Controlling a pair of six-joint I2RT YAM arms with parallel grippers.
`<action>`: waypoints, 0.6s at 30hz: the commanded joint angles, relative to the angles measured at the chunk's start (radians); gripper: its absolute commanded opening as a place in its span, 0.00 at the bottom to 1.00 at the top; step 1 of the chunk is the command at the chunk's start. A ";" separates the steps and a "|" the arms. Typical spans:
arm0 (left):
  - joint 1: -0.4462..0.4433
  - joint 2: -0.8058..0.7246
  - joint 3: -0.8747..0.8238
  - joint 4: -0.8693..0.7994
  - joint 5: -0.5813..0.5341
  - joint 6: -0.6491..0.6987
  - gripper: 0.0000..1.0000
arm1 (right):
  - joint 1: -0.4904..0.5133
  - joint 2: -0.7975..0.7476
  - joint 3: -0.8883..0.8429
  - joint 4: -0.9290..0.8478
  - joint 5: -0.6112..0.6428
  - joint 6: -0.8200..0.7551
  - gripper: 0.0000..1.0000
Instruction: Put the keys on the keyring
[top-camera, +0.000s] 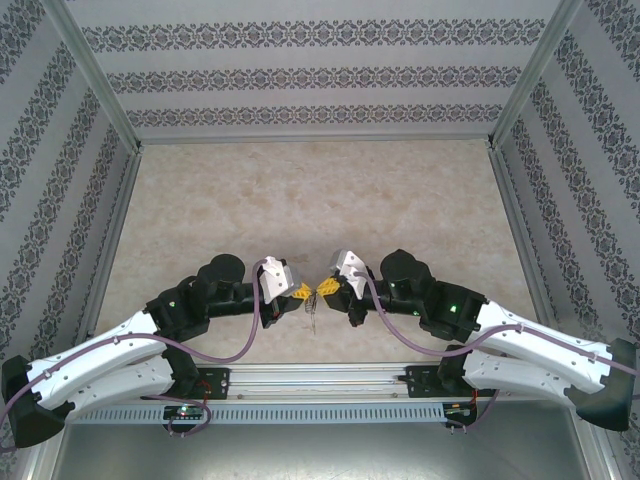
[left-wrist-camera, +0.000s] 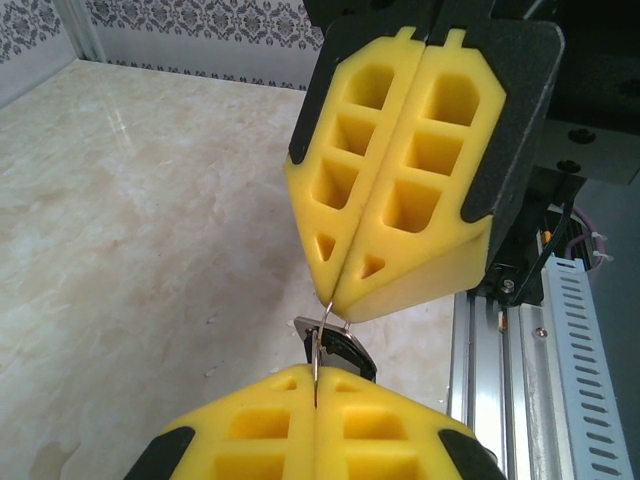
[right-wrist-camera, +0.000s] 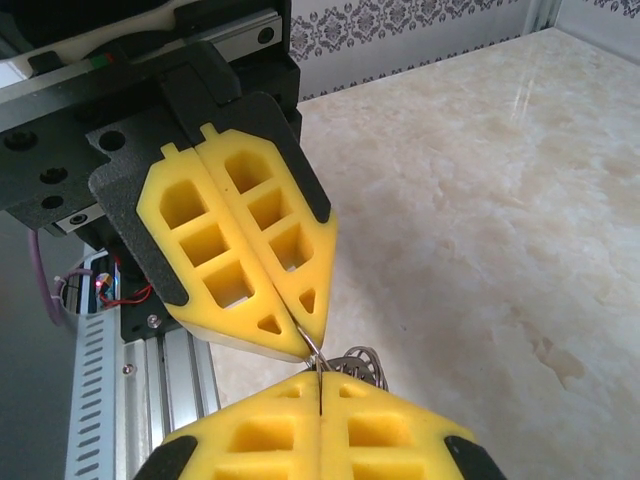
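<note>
Left claw (left-wrist-camera: 315, 400): clenched, its yellow pads pinching a thin wire that I judge to be part of the keyring (right-wrist-camera: 362, 362).
Right claw (right-wrist-camera: 318, 392): clenched too, tip to tip with the left one, on the same wire.
Keyring place: held off the bench (top-camera: 300, 190), just to the near side of its middle. The beaded part hangs just beside and below the tips.
Key (left-wrist-camera: 340, 352): a small dark piece right at the wire between the tips. Whether it is threaded on, I cannot tell.
Axis: the pinched wire runs left to right, straight from tip to tip.
Nearer arm: neither, as both touch it.
</note>
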 joint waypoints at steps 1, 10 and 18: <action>-0.022 -0.008 0.032 -0.002 0.000 0.022 0.00 | 0.008 0.007 0.033 0.017 0.031 0.006 0.00; -0.030 -0.014 0.033 -0.007 -0.007 0.027 0.00 | 0.008 -0.003 0.031 -0.001 0.088 0.014 0.00; -0.036 -0.028 0.028 -0.007 -0.015 0.032 0.00 | 0.007 0.012 0.039 -0.023 0.128 0.028 0.00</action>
